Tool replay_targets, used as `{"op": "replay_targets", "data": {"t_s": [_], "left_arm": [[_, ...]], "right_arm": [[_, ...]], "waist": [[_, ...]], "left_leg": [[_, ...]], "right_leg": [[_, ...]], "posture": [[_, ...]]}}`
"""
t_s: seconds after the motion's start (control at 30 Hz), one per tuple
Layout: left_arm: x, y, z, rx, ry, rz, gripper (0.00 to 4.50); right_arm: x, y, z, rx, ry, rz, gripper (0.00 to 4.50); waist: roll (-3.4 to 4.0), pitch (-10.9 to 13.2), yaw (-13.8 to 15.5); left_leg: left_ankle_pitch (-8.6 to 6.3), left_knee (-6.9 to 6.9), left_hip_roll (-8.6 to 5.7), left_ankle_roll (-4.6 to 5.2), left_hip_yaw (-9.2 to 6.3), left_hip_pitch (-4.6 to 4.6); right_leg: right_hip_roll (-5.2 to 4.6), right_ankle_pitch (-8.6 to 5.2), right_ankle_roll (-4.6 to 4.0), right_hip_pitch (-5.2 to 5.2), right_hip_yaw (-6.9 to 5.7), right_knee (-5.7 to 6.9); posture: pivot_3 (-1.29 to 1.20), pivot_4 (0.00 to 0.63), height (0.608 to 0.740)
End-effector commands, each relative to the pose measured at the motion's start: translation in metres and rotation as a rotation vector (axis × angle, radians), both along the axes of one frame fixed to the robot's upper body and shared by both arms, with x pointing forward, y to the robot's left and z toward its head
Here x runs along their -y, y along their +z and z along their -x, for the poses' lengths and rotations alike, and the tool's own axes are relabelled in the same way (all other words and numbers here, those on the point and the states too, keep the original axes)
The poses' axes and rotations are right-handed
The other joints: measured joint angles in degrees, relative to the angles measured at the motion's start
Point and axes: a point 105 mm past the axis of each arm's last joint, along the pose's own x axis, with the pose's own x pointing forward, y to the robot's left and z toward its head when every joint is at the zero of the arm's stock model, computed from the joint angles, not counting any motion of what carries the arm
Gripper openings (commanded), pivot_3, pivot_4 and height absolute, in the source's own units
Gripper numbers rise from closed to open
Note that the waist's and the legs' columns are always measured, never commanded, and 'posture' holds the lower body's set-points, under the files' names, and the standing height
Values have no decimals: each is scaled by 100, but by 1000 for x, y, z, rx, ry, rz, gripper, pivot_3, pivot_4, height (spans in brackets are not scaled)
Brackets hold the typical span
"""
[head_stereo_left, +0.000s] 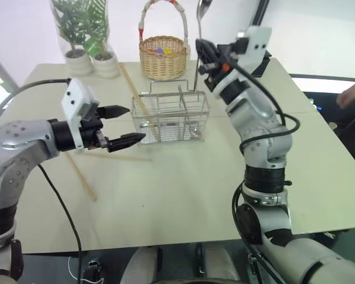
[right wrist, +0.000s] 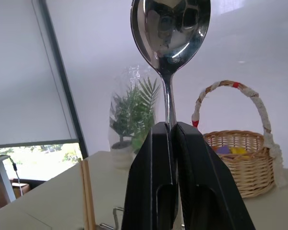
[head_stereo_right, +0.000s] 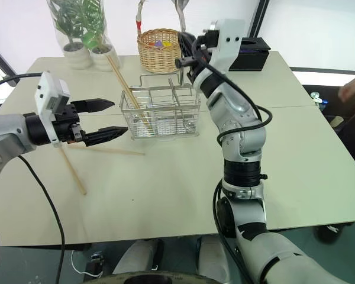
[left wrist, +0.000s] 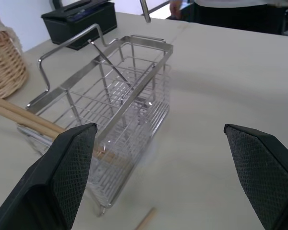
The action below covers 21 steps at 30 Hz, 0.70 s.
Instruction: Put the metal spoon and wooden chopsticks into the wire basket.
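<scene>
Right wrist view shows the right gripper pinched shut on the thin handle of the metal spoon, bowl up, with very little metal between the black fingers. That is the first worry: the grip is narrow and the spoon is smooth, so I'd judge it could pivot or slide if the wrist tilts quickly. From the head cameras the spoon hangs upright over the far right end of the wire basket, its lower handle end close to the basket's top handle wire. If the arm lowers off line, the handle tip could catch on that wire or on an inner divider and either tip the light caddy or knock the spoon loose onto the table. Some of the wooden chopsticks already lean out of the basket's left compartment, slanting toward the far left; a jolt to the basket might tip them out. Two more chopsticks lie on the table near the left, just beside the left gripper, which hovers empty with its jaws spread wide, close to the basket's left end. If it moves right, a finger could shove the caddy while the spoon is being lowered. The wicker basket sits far behind, a possible wrong target if the release comes too far back.
</scene>
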Motion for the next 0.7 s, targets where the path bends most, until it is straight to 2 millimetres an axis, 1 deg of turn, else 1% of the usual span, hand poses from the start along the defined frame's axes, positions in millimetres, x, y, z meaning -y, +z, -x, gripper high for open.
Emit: {"op": "replay_targets", "data": {"t_s": [0.03, 0.13, 0.17, 0.23, 0.27, 0.33, 0.43, 0.47, 0.6, 0.7], "left_arm": [[-3, 12, 6, 52, 20, -4, 4500], [-5, 16, 7, 58, 35, 2, 4500], [-5, 17, 7, 62, 41, 4, 4500], [-7, 18, 7, 67, 52, 6, 4500], [-7, 19, 6, 69, 59, 7, 4500], [-9, 19, 4, 73, 74, 9, 4500], [-13, 23, -2, 87, 107, 21, 4500], [-15, 24, -3, 90, 115, 27, 4500], [-21, 29, -10, 103, 162, 59, 4500], [-34, 37, -22, 119, 274, 127, 4500]], "right_arm": [[-6, -4, -5, 57, -17, -5, 35], [-5, -20, -17, 49, -68, 22, 35], [-1, -29, -23, 12, -92, 11, 354], [5, -42, -32, -53, -129, -21, 1066], [8, -45, -35, -79, -144, -40, 1502], [13, -44, -37, -87, -175, -48, 2617], [25, -37, -36, -70, -209, -47, 4133], [28, -35, -36, -69, -216, -50, 4419], [46, -19, -28, -21, -238, -31, 4419], [56, 2, -16, 38, -197, -3, 4419]], "waist": [[0, 0, -9], [0, 0, -19], [0, 0, -18], [0, 0, -17], [0, 0, -14], [0, 0, -5], [0, 1, -6], [1, 1, -3], [1, 2, 3], [-4, -1, 8]], "left_leg": [[1, 0, 0, -1, 0, 2], [2, 1, 2, -4, 0, 4], [3, 1, 3, -4, 0, 4], [3, 1, 4, -5, -1, 4], [3, 1, 3, -6, 0, 4], [4, 1, 3, -7, -1, 3], [4, 2, 2, -7, -1, 2], [4, 2, 1, -7, -1, 2], [4, 2, 1, -7, -2, 2], [3, 2, 1, -6, -1, 1]], "right_leg": [[0, 0, 0, 1, 0, 1], [3, 0, 0, 0, 0, 5], [5, 0, 0, 0, 0, 6], [5, 0, -1, -1, 0, 6], [5, 0, -1, 0, 1, 6], [5, 1, -1, 0, 1, 6], [4, 1, -2, 0, 2, 4], [4, 1, -2, 0, 3, 4], [5, 1, -2, 0, 2, 6], [4, 1, -1, 0, 2, 5]], "posture": [[0, 150, 663], [0, 150, 663], [0, 150, 663], [0, 150, 663], [0, 150, 663], [0, 150, 663], [0, 150, 663], [0, 150, 663], [0, 150, 663], [0, 150, 663]]}}
